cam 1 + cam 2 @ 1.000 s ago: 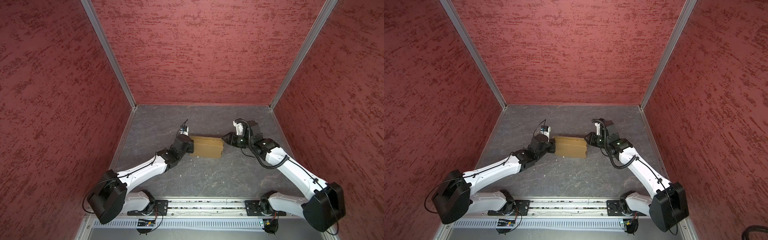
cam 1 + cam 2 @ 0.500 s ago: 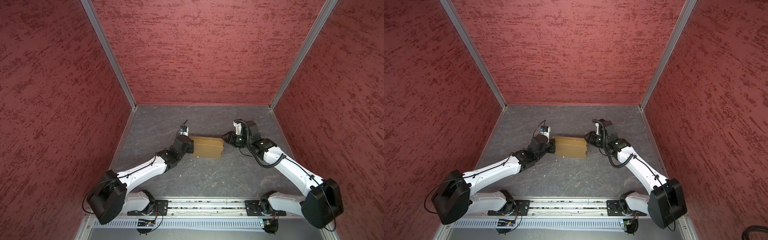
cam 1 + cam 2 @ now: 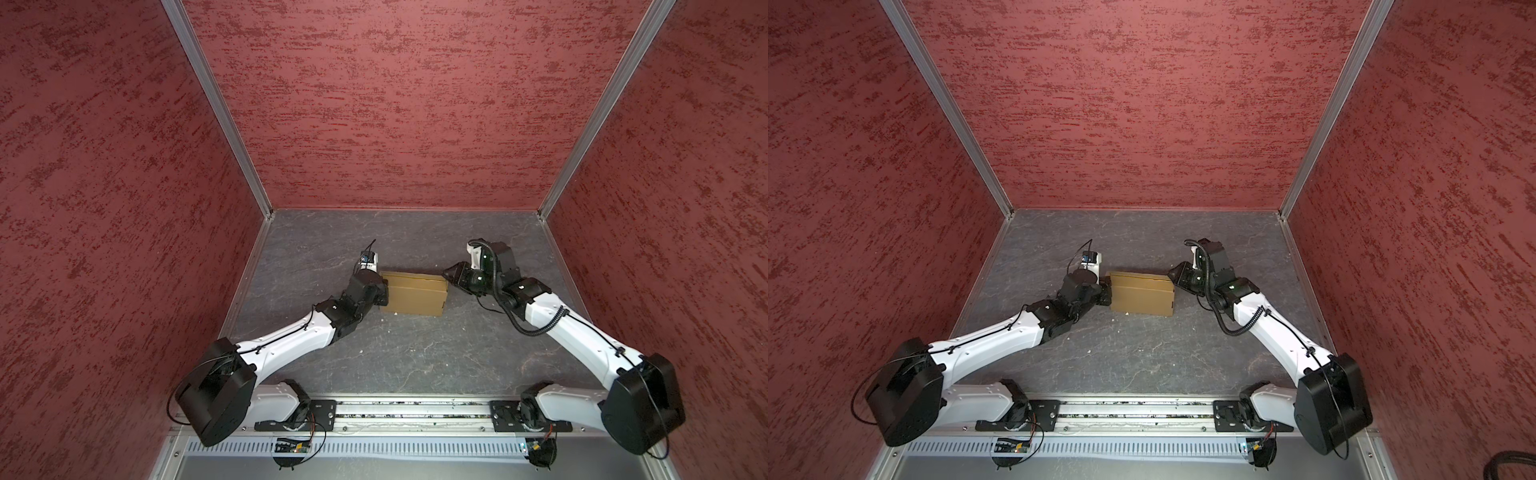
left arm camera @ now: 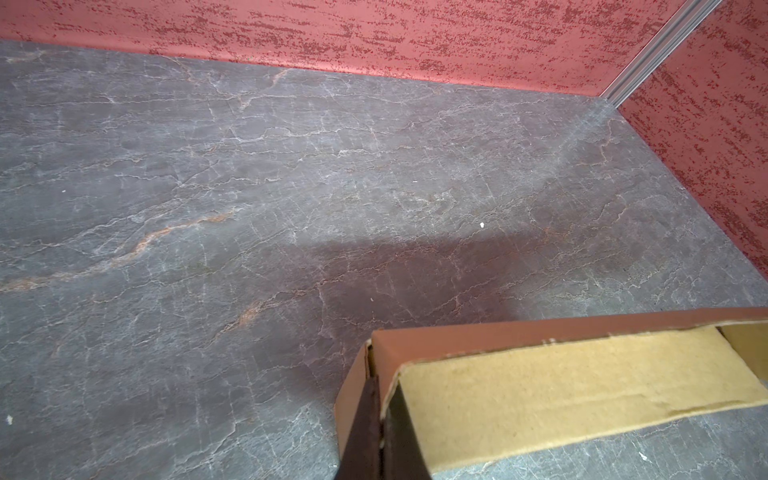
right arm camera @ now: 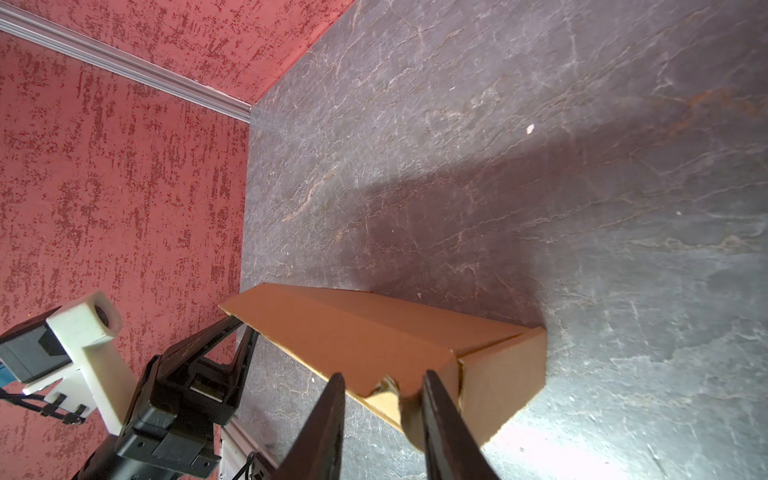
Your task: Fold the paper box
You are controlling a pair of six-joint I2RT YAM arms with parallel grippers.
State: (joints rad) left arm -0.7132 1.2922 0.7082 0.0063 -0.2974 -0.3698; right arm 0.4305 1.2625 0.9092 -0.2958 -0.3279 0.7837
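Centrally on surface (image 3: 415, 353): left tool (image 4: 380, 390) clamped box (image 4: 540, 386) end wall; right tool (image 5: 382, 376) straddled opposite corner, grip indeterminate.

Low, outstretched left arm (image 3: 291, 340); left pincer (image 4: 380, 415) pinched tight on a wall of the paper box (image 4: 540, 386). Elbow-bent right arm (image 3: 582, 336) reaches inward; right pincer (image 5: 383, 376) parted, fingers (image 5: 328, 415) astride a corner.

Top views overhead, wrist views close on paper box (image 4: 561, 386)
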